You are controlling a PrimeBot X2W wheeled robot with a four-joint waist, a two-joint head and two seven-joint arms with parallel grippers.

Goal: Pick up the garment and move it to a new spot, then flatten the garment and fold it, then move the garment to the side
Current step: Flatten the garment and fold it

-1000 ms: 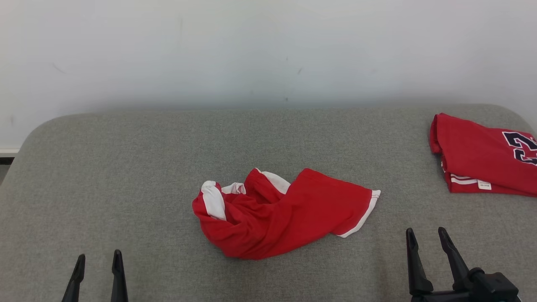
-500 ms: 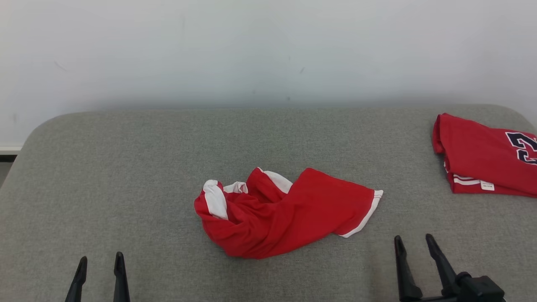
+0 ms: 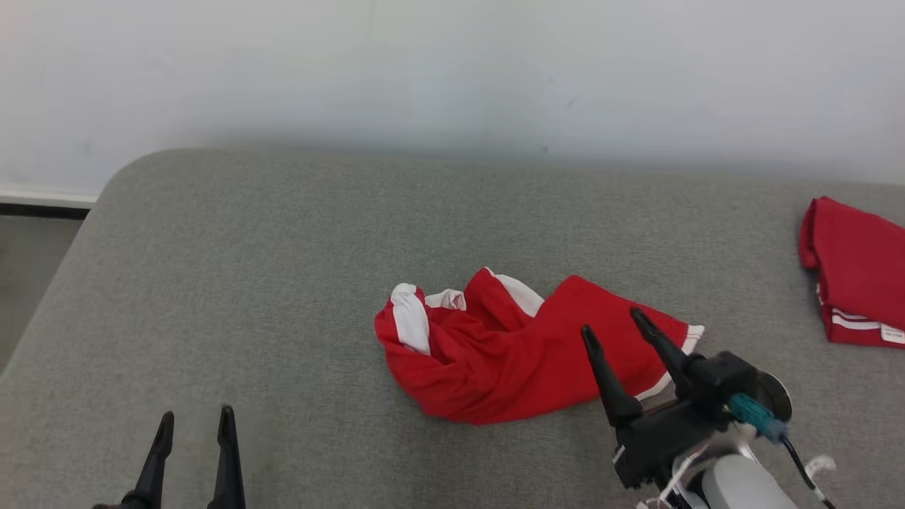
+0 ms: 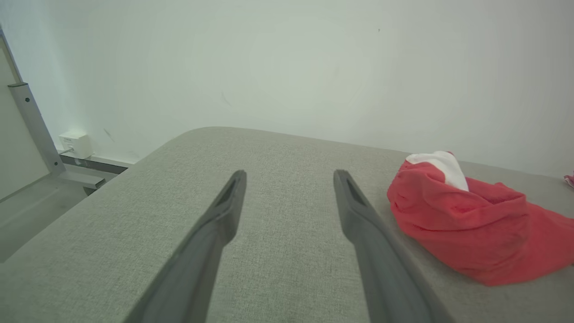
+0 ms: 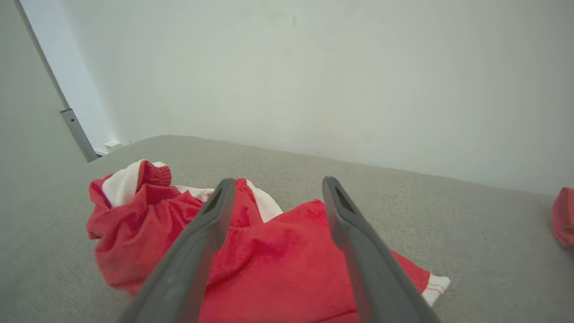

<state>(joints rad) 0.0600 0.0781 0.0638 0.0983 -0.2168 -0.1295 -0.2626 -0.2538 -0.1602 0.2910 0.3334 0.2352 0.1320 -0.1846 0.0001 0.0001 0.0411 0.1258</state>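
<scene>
Finding a crumpled red fabric garment with white trim (image 3: 523, 353) lying near the middle of a grey fabric-covered tabletop (image 3: 283, 283), bunched high at its left end with white panels turned up, spreading flatter toward a white-edged hem at its right. Seeing the right claw (image 3: 609, 319) reaching in from the lower right of the head view, two long dark fingers spread wide with nothing gripped between them, tips lying over the garment's right part near the hem; cannot tell whether touching the cloth or hovering just above. Looking along the right wrist view, same claw (image 5: 278, 179) framing the red cloth (image 5: 269, 260) between and beneath its parted fingers. Spotting the left claw (image 3: 197, 412) low at the left, also wide and empty, over bare grey surface and well apart from the garment. Showing in the left wrist view as two parted fingers (image 4: 290, 172), with the garment's bunched end (image 4: 471, 233) off to their right. Noting a second, folded red garment with white stripes (image 3: 855, 268) at the tabletop's far right edge, well apart from the crumpled one. Backing all of it, a plain pale wall (image 3: 452, 71).
</scene>
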